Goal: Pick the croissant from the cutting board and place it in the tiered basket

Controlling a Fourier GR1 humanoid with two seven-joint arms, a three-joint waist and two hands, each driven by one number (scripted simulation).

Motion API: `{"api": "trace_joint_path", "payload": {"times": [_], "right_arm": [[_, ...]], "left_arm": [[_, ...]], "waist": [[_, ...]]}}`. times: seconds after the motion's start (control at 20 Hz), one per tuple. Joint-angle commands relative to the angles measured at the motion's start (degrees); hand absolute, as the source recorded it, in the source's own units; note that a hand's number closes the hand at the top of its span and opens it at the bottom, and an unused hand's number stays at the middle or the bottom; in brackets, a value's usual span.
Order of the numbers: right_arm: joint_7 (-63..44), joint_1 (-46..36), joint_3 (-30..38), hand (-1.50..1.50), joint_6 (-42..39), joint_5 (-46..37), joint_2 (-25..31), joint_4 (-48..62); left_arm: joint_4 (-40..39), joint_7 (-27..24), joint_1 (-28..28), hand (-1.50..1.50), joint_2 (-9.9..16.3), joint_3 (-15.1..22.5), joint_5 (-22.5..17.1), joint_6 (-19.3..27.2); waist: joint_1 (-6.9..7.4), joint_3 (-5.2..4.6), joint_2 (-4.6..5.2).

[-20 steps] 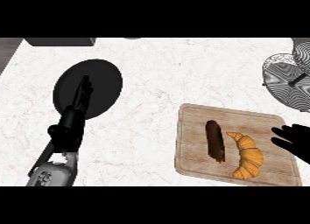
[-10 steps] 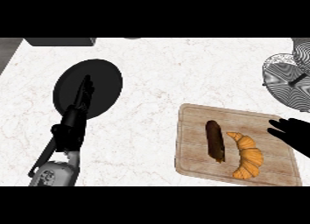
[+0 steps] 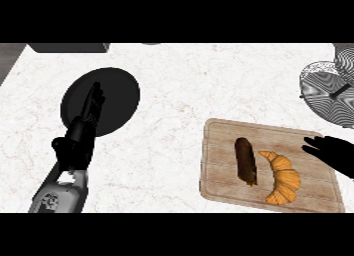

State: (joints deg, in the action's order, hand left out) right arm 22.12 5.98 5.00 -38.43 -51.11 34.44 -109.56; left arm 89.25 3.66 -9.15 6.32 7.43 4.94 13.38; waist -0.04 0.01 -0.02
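Observation:
A golden croissant (image 3: 282,178) lies on the wooden cutting board (image 3: 220,137) at the lower right, next to a dark brown stick-shaped pastry (image 3: 245,160). My right hand (image 3: 342,156) hovers over the board's right edge, fingers straight and pointing left, a short gap from the croissant. The striped wire tiered basket (image 3: 338,91) stands at the far right, partly cut off by the view's edge. My left hand (image 3: 84,130) rests at the left with straight fingers reaching over a black plate (image 3: 117,97).
A dark grey box (image 3: 69,47) sits at the counter's back left edge. White marble counter (image 3: 172,100) stretches between the plate and the cutting board.
My right hand has crept left over the board's right edge, closer to the croissant. The left arm and the objects have stayed put.

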Motion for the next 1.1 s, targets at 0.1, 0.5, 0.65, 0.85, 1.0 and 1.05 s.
{"api": "trace_joint_path", "payload": {"times": [0.1,0.5,0.65,0.85,1.0,1.05], "right_arm": [[-0.21,0.50,-2.01,-1.50,-2.32,-1.21,-3.06,-1.91],[0.32,-3.49,-5.20,-1.50,-0.40,-4.97,-5.54,4.57],[0.01,-4.66,-4.26,-1.50,-2.30,-4.47,-5.94,4.98],[3.72,-2.02,-4.99,-1.50,1.71,-6.83,-3.96,8.22],[0.86,-8.05,-6.74,-1.50,-0.15,-7.84,-6.60,11.25],[-0.62,-4.47,-8.42,-1.50,0.26,-8.62,-8.66,7.73]], "left_arm": [[4.77,0.81,3.82,0.00,-0.71,0.09,0.87,-0.30],[-0.22,-3.40,3.41,0.00,-2.62,-0.36,2.38,-1.28],[-0.41,-2.89,2.01,0.00,-1.43,-2.67,1.18,-3.31],[1.12,-0.23,0.96,0.00,-2.66,-1.46,2.89,-2.21],[0.12,0.94,-1.69,0.00,-2.32,-3.39,2.14,-3.04],[-0.83,0.51,-0.86,0.00,-4.24,-1.30,4.27,-1.36]], "waist": [[0.07,-0.01,-0.06],[0.04,-0.01,0.01],[0.01,-0.01,0.00],[-0.04,0.00,0.00],[0.12,0.00,0.03],[-0.03,-0.01,0.00]]}}
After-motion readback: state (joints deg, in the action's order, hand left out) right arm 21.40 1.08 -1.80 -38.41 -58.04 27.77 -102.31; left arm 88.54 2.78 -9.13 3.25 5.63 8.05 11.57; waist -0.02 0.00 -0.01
